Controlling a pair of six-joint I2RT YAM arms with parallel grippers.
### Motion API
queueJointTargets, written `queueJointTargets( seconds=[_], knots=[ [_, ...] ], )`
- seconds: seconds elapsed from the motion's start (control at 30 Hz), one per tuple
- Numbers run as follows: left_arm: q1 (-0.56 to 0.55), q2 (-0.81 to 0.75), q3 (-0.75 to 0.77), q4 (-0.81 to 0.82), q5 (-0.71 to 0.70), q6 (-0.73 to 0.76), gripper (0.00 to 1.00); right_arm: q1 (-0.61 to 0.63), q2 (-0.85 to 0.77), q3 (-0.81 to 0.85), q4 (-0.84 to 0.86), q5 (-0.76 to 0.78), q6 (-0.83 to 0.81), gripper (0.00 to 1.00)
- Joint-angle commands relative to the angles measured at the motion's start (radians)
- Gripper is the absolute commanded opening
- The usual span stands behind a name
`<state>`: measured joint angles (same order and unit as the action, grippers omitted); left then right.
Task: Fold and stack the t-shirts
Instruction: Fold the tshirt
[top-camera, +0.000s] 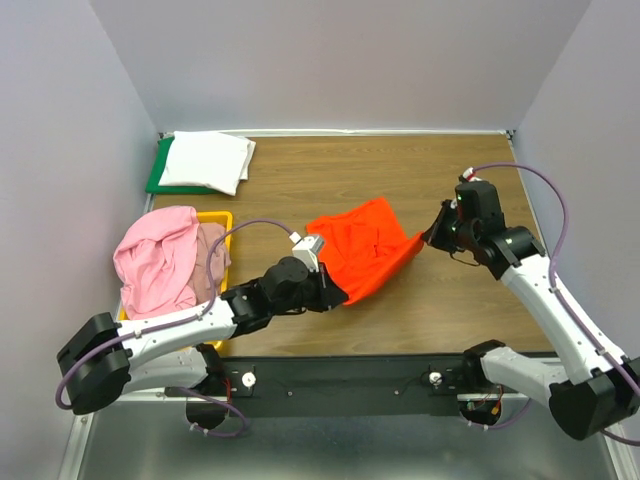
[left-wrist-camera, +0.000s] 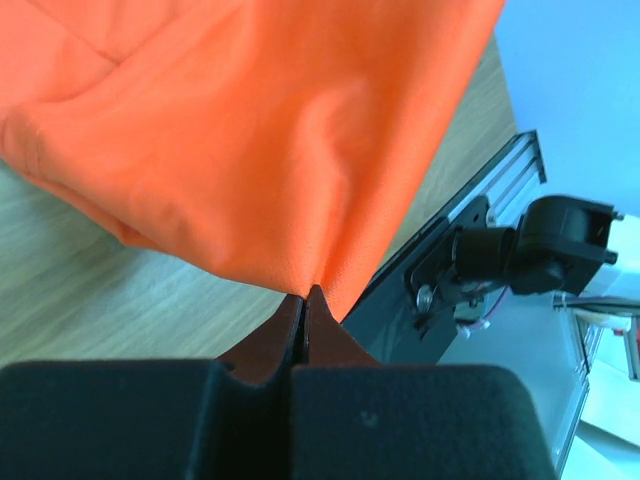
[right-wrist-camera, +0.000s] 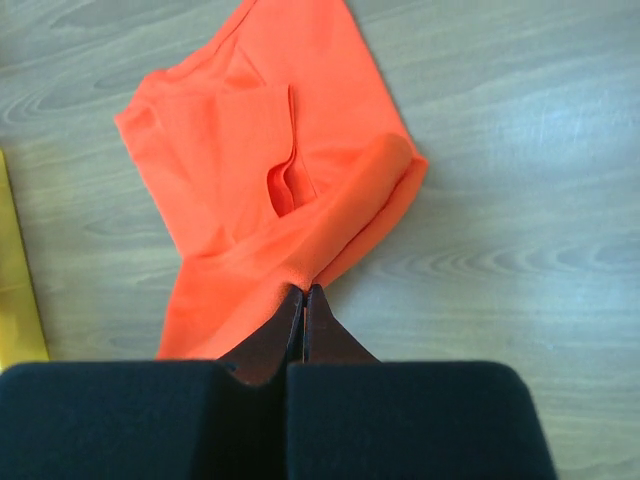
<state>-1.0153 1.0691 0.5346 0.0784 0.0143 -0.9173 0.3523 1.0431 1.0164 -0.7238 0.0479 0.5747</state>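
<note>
Left gripper (left-wrist-camera: 305, 297) is pinched fully closed on the near-left corner of the orange t-shirt (top-camera: 365, 250). Right gripper (right-wrist-camera: 305, 292) is clamped tight the same way on the shirt's right corner. The shirt spans between the two at mid-table, crumpled, its far part lying on the wooden table (top-camera: 330, 180). Far left, a folded white t-shirt (top-camera: 205, 160) sits on the green board (top-camera: 155, 183). At the left edge, a light pink t-shirt (top-camera: 155, 262) is heaped over the yellow bin (top-camera: 226, 218), with the dusty mauve-pink t-shirt (top-camera: 211, 262) just right of it in the bin.
</note>
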Motion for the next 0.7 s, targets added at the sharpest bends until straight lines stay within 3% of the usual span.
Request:
queueJointTargets(
  seconds=[0.0,0.17,0.43,0.67],
  knots=[
    [0.027,0.043,0.010,0.133,0.016,0.009,0.00,0.004,0.069,0.068,0.110,0.064,-0.038,0.00],
    [0.066,0.101,0.025,0.185,0.044,0.034,0.00,0.002,0.147,0.129,0.155,0.076,-0.062,0.00],
    [0.225,0.169,0.037,0.279,0.137,0.101,0.00,0.004,0.296,0.218,0.228,0.101,-0.091,0.00],
    [0.253,0.241,0.100,0.301,0.242,0.181,0.00,0.004,0.350,0.271,0.250,0.096,-0.110,0.00]
  ],
)
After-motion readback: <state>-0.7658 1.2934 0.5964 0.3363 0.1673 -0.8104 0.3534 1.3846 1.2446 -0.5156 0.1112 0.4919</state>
